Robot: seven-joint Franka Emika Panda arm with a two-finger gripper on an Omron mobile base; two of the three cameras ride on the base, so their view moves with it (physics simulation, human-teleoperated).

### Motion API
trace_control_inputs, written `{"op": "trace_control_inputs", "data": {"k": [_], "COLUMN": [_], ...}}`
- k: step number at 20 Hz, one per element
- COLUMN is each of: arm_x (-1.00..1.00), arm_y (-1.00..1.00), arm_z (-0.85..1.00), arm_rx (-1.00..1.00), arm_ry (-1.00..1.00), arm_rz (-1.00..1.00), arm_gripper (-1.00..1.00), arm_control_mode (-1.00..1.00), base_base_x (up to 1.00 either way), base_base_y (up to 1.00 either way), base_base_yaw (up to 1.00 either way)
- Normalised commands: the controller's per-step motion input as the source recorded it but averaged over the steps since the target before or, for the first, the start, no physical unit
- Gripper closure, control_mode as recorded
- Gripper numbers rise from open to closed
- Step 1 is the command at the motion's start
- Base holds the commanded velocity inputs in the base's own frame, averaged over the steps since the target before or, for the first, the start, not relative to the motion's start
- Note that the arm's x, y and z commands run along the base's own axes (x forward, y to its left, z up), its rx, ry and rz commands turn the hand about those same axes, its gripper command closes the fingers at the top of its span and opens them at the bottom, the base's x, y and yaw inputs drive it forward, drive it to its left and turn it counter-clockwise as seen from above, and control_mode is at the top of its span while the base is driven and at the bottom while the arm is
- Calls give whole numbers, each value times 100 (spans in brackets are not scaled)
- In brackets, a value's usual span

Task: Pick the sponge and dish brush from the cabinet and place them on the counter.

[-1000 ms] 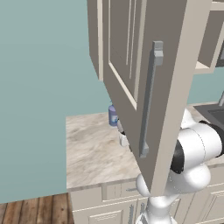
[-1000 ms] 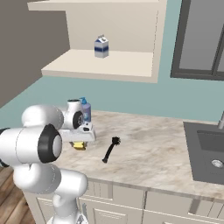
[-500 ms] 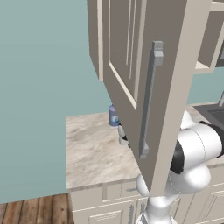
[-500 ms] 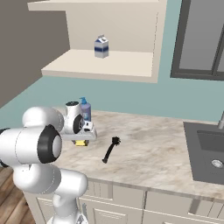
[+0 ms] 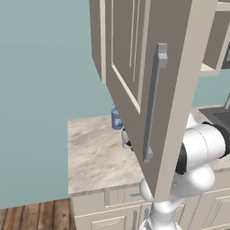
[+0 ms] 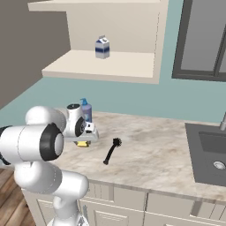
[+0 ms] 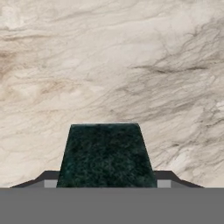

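Left base view: the large beige wall-hung cabinet has its raised-panel door swung open across the centre of the frame, the long grey bar handle upright on it. Left of the door's lower edge stands a small blue soap bottle on the beige-grey marbled stone counter

Right base view: white arm in lower left of the frame. The two-finger gripper sits low over the counter, just in front of the blue bottle. Jaws are clamped on a yellow block sponge with a dark green scouring face; whether the sponge touches the stone cannot be told. Right of it, near frame centre, a black dish brush lies flat on the counter, apart from the gripper. In the upper centre a white-and-blue carton stands on the open cabinet shelf. A dark sink basin is at the right edge

Hand view: the green face of the sponge sits between the two dark finger tips, with marbled stone behind it
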Motion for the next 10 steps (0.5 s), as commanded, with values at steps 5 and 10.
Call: {"op": "trace_control_inputs", "data": {"k": [5, 10], "arm_x": [0, -3], "arm_y": [0, 0], "arm_z": [-49, -3], "arm_rx": [0, 0], "arm_ry": [0, 0], "arm_rz": [0, 0], "arm_gripper": [100, 100], "arm_control_mode": [-100, -100], "base_base_x": [0, 0], "base_base_y": [0, 0], "base_base_yaw": [0, 0]}}
